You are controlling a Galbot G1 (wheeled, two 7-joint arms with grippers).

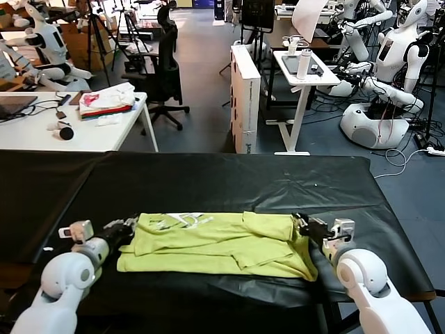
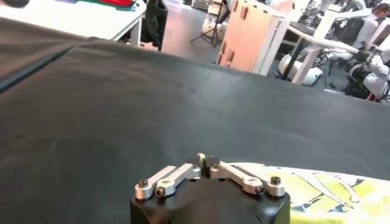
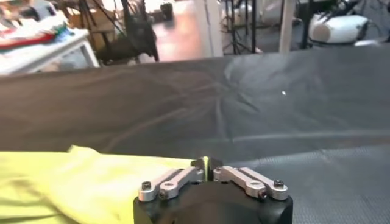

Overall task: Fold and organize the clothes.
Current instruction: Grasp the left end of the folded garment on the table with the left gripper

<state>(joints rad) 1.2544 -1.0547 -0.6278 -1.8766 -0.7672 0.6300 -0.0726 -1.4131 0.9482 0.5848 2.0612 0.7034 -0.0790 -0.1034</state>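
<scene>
The lime-yellow T-shirt [image 1: 215, 243] lies folded into a wide flat band on the black table cover [image 1: 208, 181], its white print [image 1: 182, 220] showing near the left end. My left gripper [image 1: 128, 226] sits at the shirt's left edge. In the left wrist view its jaws [image 2: 204, 160] are pinched together on a thin sliver of yellow cloth, with the shirt [image 2: 329, 189] beside them. At the shirt's right edge is my right gripper [image 1: 300, 223]. In its wrist view [image 3: 206, 163] the jaws are opening around a strip of the yellow shirt [image 3: 79, 182].
Behind the black table stands a white table [image 1: 42, 136] with a white-pink-red fabric pile [image 1: 106, 101]. Farther back are an office chair [image 1: 164, 66], a tall cardboard box [image 1: 245, 97], a small white stand [image 1: 302, 73] and other robots. The table's front edge is close to both arms.
</scene>
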